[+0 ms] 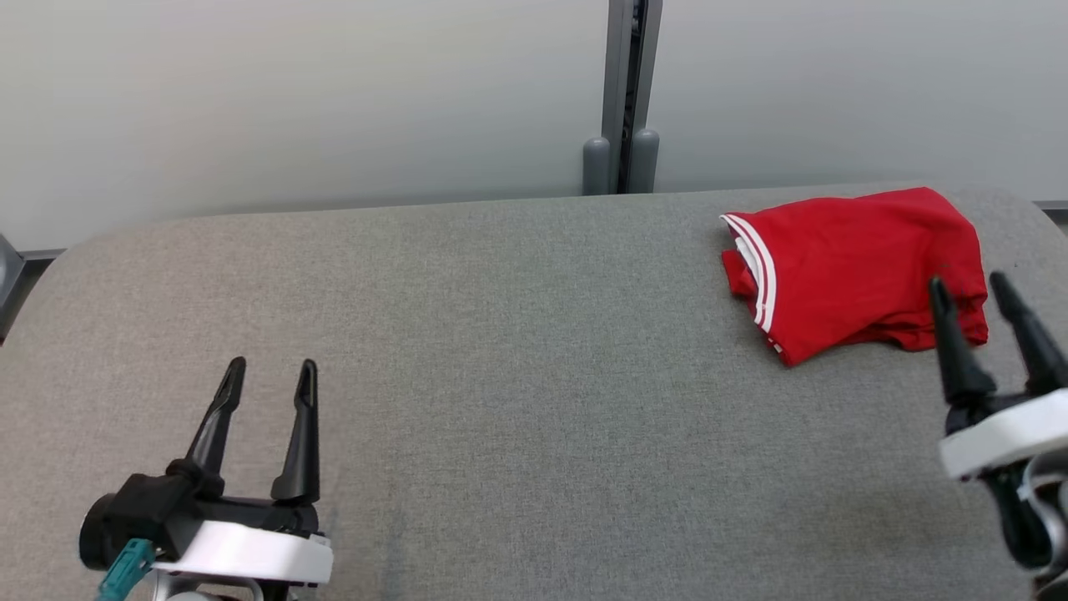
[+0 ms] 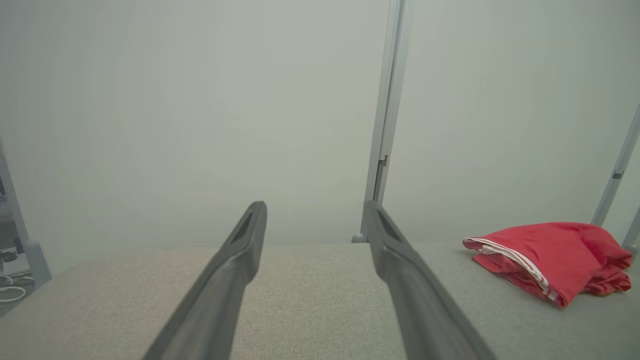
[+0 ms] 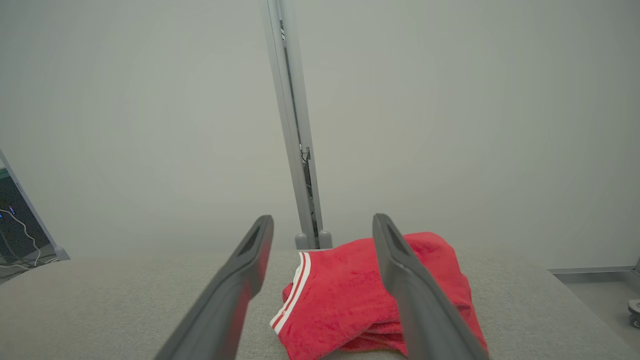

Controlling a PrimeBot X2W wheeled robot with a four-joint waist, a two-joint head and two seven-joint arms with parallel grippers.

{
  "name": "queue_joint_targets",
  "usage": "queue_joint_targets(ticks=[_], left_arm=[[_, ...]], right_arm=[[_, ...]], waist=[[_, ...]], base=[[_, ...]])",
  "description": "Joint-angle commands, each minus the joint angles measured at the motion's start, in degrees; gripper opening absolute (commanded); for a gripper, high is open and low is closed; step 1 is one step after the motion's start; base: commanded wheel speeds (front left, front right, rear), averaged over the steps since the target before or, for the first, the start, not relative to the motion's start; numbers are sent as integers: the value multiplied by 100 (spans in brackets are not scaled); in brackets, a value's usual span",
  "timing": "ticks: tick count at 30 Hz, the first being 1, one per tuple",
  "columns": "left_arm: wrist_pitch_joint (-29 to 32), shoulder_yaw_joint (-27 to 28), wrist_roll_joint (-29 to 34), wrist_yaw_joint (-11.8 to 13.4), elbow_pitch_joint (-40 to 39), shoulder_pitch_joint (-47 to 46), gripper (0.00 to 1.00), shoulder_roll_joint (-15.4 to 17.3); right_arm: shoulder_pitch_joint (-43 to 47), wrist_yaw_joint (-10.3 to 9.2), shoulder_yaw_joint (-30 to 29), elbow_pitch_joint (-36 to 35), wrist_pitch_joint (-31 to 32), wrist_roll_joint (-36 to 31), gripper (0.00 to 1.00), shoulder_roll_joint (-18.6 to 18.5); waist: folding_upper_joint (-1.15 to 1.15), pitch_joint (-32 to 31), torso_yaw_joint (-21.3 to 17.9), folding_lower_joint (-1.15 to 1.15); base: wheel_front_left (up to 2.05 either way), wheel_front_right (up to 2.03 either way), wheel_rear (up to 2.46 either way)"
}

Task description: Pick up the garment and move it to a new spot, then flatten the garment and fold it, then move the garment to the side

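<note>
1. The garment is lying folded in a chunky red bundle at the far right of the grey woven surface, with white-striped trim showing along its left edge.
2. The right gripper is held in the air, well above and short of the bundle, long dark tapered fingers spread wide and gripping nothing. The tips aren't touching cloth.
3. The left gripper is hanging over bare fabric at the near left, well apart from the garment, fingers splayed wide and empty.
4. A grey metal post is standing behind, between smooth pale panels.
</note>
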Motion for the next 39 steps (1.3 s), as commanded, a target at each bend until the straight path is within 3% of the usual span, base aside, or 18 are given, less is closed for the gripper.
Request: queue_joint_targets(ticks=[1, 10, 17, 39], left_arm=[[-5, 45, -14, 12, -29, 59, 100, 10], [-5, 270, 130, 57, 43, 371, 100, -101], [-5, 213, 253, 15, 385, 446, 100, -140], [-5, 8, 215, 74, 565, 381, 100, -168]], right_arm=[[116, 2, -77, -137, -26, -77, 100, 104], [1150, 2, -595, -1132, -26, -1208, 100, 947], [1460, 2, -897, -1453, -25, -1668, 100, 1333], [1889, 2, -1163, -1292, -27, -1847, 100, 1574]], waist=[[0, -26, 2, 0], [0, -86, 21, 0], [0, -83, 49, 0], [0, -184, 70, 0]], base=[[0, 0, 0], [0, 0, 0], [0, 0, 0], [0, 0, 0]])
